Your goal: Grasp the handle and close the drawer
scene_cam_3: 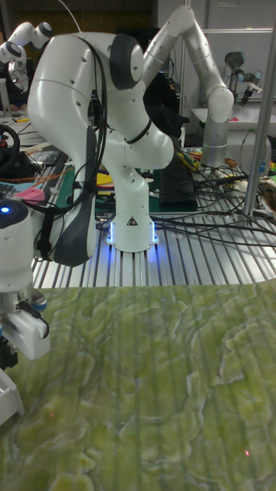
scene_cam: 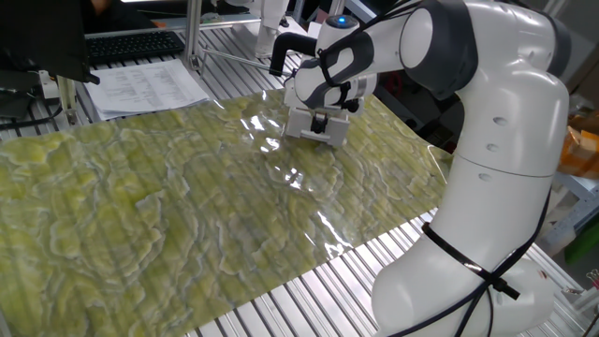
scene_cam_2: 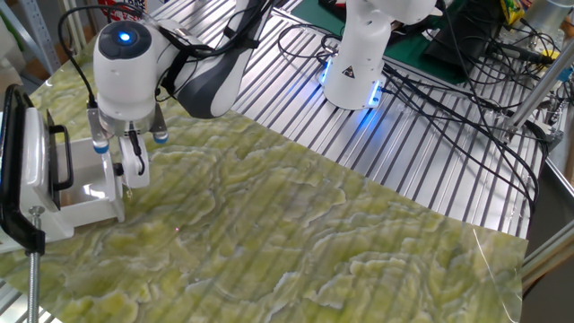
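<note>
At far corner of green marbled surface [scene_cam_2: 296, 242]: robot tool [scene_cam_2: 131, 167] lowered against front of small white drawer [scene_cam_2: 85, 193].

Seen from the other fixed view, drawer pulled partly out of a white housing [scene_cam_2: 34, 175] clamped at the surface edge, open tray showing, front panel facing the arm. Tool fingers [scene_cam_2: 139, 160] pointing down right at that front panel; handle itself hidden behind them, so cannot tell whether pinched or merely touched, nor whether fingers spread or pressed together. From one fixed view, drawer [scene_cam: 314, 127] mostly covered by tool [scene_cam: 319, 120] and wrist. Judged step: closing push under way or about to start. To do well: keep grip centred on the knob, push straight along the drawer's slide toward the housing, level and slow, avoiding sideways drag that could jam the tray or shift the housing.
</note>
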Robot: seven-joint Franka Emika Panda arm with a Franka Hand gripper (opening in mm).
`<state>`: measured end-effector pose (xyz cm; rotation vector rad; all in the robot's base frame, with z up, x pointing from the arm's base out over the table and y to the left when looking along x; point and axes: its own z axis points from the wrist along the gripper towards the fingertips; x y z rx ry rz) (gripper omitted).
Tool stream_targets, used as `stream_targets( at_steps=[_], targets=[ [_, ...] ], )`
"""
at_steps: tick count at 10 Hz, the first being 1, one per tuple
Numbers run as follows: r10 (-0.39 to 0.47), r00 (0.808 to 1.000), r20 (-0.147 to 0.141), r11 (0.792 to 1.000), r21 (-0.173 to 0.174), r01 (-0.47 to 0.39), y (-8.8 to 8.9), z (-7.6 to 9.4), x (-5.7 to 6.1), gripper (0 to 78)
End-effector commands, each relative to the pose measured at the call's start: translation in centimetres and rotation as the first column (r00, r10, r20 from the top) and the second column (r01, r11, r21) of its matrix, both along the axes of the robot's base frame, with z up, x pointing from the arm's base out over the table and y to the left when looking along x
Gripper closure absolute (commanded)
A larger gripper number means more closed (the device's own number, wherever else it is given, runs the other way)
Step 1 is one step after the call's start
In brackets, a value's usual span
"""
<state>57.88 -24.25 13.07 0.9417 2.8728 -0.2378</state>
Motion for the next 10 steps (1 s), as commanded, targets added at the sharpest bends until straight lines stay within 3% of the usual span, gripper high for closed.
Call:
stream_targets(
  at_steps=[1,5,10],
  targets=[
    [-0.013,1.000,0.026,1.000,0.003,0.013,-0.52,-0.02,0.47,76.5],
    [-0.013,0.999,0.038,0.998,0.066,0.011,-0.69,-0.09,0.49,76.5],
    [-0.012,0.999,0.038,0.997,0.073,0.009,-1.20,0.06,0.79,76.5]
  ],
)
